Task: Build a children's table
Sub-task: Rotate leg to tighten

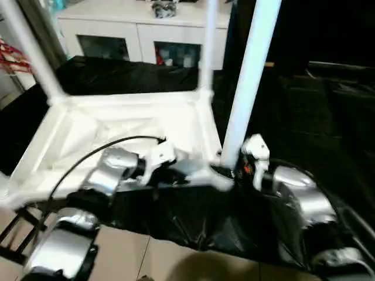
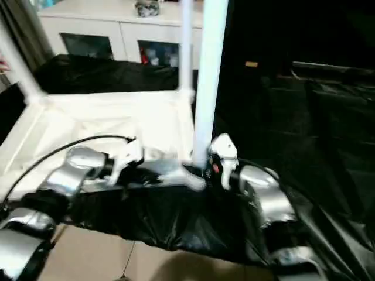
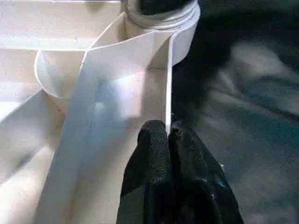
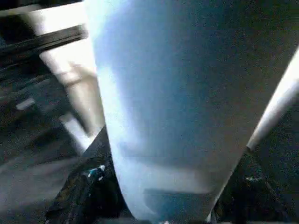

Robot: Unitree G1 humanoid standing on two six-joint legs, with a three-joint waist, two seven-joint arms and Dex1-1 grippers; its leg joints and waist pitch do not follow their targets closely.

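Observation:
The children's table lies upside down on a black cloth, its ribbed white underside point(image 1: 117, 126) facing up. Legs stand in the far left corner point(image 1: 29, 47) and the far right corner point(image 1: 207, 47). A third leg point(image 1: 249, 76) rises beside the empty near right corner socket. My right gripper point(image 1: 234, 170) is shut around the base of this leg, which shows large between the fingers in the right wrist view point(image 4: 163, 116). My left gripper point(image 3: 168, 133) is shut on the thin rim point(image 3: 167, 84) of the top, just beside that corner socket point(image 3: 159, 18).
A white cabinet with glass doors point(image 1: 140, 35) stands behind the table. The black cloth point(image 1: 193, 222) hangs over the front edge above a tiled floor point(image 1: 135, 257). A black cable point(image 1: 105, 146) arcs over my left forearm. Dark draped surfaces spread to the right point(image 1: 316, 105).

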